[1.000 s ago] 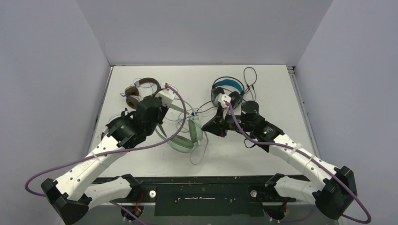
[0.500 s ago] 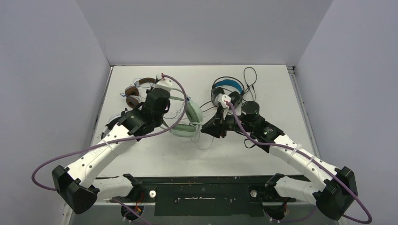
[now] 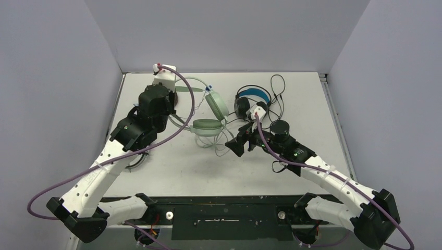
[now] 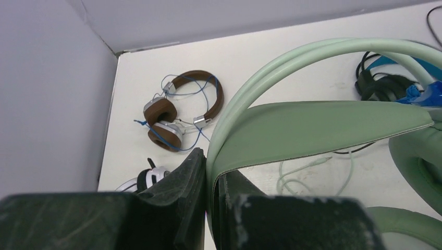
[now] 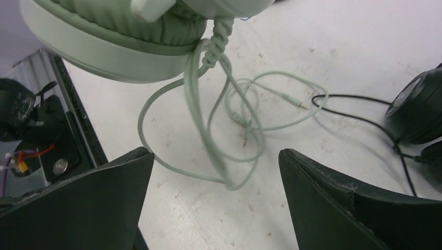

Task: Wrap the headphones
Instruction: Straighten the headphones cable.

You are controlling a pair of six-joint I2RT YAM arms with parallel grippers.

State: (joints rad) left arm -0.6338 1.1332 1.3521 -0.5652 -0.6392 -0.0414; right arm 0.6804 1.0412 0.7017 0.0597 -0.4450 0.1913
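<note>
My left gripper (image 4: pixel 211 166) is shut on the headband of the mint green headphones (image 3: pixel 207 112) and holds them above the back left of the table. Their ear cups (image 5: pixel 120 31) hang above my right gripper (image 5: pixel 216 153). Their mint cord (image 5: pixel 245 120) drops in loose loops onto the table. The right gripper (image 3: pixel 237 146) is open, with the cord's lowest loop lying between its fingers, untouched. The brown headphones (image 4: pixel 180 112) and the white striped headphones (image 4: pixel 146 179) lie at the left. The black headphones with a blue band (image 3: pixel 253 99) lie at the back middle.
The black headset's cord (image 3: pixel 277 86) loops toward the back right and trails across the table (image 5: pixel 354 112) beside the mint loops. The side wall (image 4: pixel 47 104) stands close at the left. The arms' base rail (image 3: pixel 224 211) runs along the near edge.
The left arm has swung up and toward the back left, carrying the mint headphones by the headband. The right gripper has gone from shut to open, and the mint cord lies loose.
</note>
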